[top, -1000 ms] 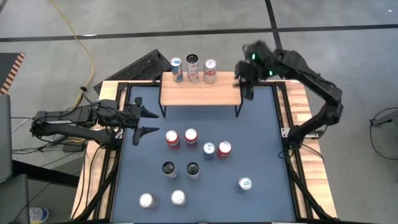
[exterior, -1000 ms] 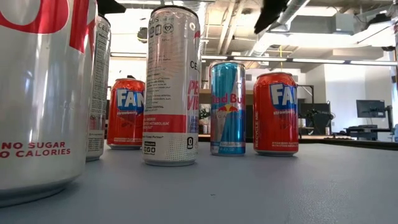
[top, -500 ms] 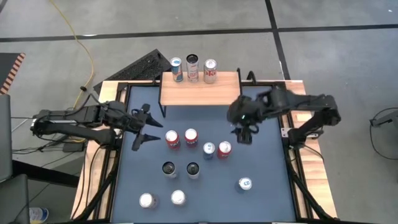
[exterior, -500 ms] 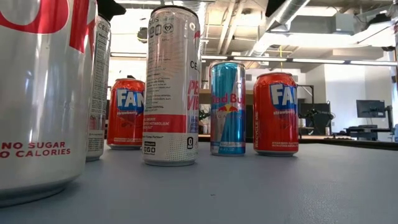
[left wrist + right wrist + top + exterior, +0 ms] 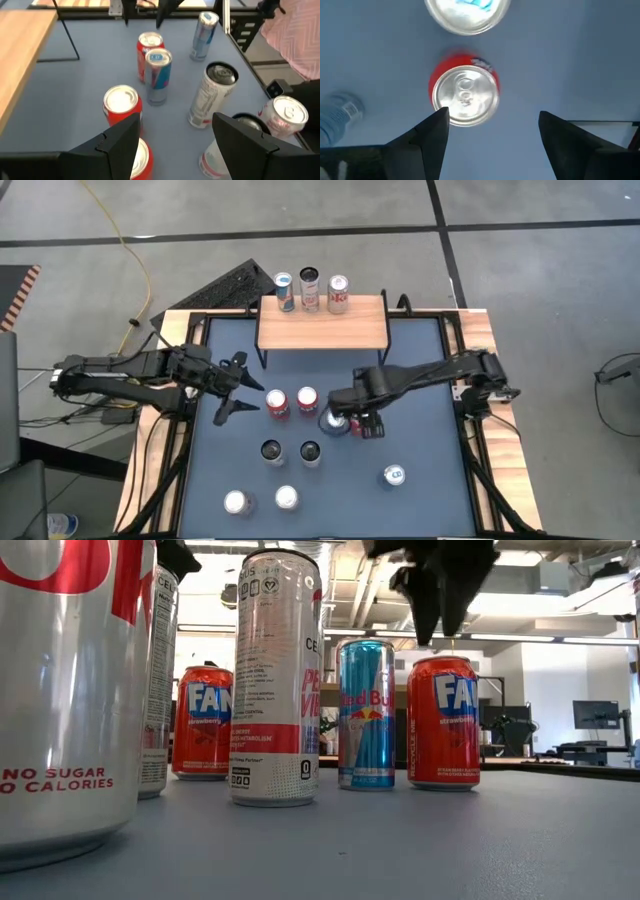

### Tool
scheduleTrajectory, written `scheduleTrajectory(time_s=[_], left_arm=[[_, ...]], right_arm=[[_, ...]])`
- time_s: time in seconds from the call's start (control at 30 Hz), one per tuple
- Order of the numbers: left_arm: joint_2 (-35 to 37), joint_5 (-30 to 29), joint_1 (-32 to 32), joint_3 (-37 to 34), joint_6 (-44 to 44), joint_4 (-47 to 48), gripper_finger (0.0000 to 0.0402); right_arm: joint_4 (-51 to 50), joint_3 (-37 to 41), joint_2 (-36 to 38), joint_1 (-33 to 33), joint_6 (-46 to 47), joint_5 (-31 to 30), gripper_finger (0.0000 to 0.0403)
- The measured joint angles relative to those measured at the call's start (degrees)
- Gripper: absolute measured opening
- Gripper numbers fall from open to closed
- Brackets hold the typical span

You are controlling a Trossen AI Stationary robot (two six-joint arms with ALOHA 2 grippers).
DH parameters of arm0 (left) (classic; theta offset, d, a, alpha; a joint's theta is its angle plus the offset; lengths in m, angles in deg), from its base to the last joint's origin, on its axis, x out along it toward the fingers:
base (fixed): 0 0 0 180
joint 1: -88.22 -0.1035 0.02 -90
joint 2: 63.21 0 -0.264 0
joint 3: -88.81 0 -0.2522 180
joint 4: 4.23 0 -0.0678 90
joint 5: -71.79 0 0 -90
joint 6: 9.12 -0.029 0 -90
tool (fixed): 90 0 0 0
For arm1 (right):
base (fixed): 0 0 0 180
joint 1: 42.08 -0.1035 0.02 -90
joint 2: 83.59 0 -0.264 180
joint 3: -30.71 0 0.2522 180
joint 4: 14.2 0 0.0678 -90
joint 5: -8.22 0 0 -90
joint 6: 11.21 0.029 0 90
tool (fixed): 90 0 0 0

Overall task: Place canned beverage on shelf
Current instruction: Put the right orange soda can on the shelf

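A: Three cans are standing in a row along the far edge of the shelf [image 5: 322, 322], the low rack with a light wooden rectangular top and thin black metal legs, which is sitting at the far side of the blue-grey counter [image 5: 420, 380].

B: And which can is being approached?

A: One red Fanta can with a silver lid [image 5: 465, 95] is standing upright on the counter in front of the shelf, well apart from it. The right end effector [image 5: 358, 423] is hanging directly above it, its two dark fingers [image 5: 422, 142] spread wide on either side, gripping nothing. In the low view those fingers are pointing down just above the can's top.

B: What is sitting beside that can?

A: A slim blue and silver Red Bull can [image 5: 366, 713] is standing just beside it, and two more red cans [image 5: 292, 401] are standing further along the same row.

B: And the other arm?

A: The left end effector [image 5: 236, 385] is waiting near the left end of that row, its jaws standing wide and empty. Two tall black-topped cans [image 5: 290, 451] are standing nearer the front, and several silver-topped cans [image 5: 261, 500] are standing nearest the front edge.
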State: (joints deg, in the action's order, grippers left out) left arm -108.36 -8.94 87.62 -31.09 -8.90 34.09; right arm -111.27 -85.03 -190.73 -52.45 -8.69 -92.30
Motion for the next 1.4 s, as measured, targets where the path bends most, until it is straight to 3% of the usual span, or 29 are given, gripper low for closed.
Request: scheduleTrajectory(time_s=[0.2, 0.33, 0.6, 0.8, 0.93, 1.1, 1.4], left_arm=[[0.0, 0.0, 0.0, 0.0, 0.5, 0.2, 0.0239], [0.0, -0.1, 0.0, 0.0, 0.6, 0.2, 0.0239], [0.0, -0.1, 0.0, 0.0, 1.5, 0.0, 0.0239], [0.0, -0.5, 0.0, 0.0, 1.5, -2.0, 0.0239], [0.0, -0.5, 0.0, 0.0, 1.6, -2.4, 0.0239], [0.0, -1.1, 0.0, 0.0, 2.4, -2.7, 0.0239], [0.0, -1.1, 0.0, 0.0, 4.0, -2.6, 0.0239]], right_arm=[[0.1, 0.0, -3.9, -0.1, -4.4, 4.0, 0.0288], [0.0, 0.0, -3.5, 0.3, -4.9, 3.5, 0.0287], [4.4, 0.9, 6.4, -0.1, -2.8, 2.9, 0.0286], [19.5, 14.4, 20.9, -3.2, -2.8, 2.1, 0.0286], [28.9, 25.1, 25.5, -3.2, -1.1, 0.6, 0.0286], [32.0, 28.8, 23.9, -3.3, -3.1, 5.8, 0.0286], [32.2, 28.2, 15.7, -3.2, -12.0, 5.8, 0.0286]])
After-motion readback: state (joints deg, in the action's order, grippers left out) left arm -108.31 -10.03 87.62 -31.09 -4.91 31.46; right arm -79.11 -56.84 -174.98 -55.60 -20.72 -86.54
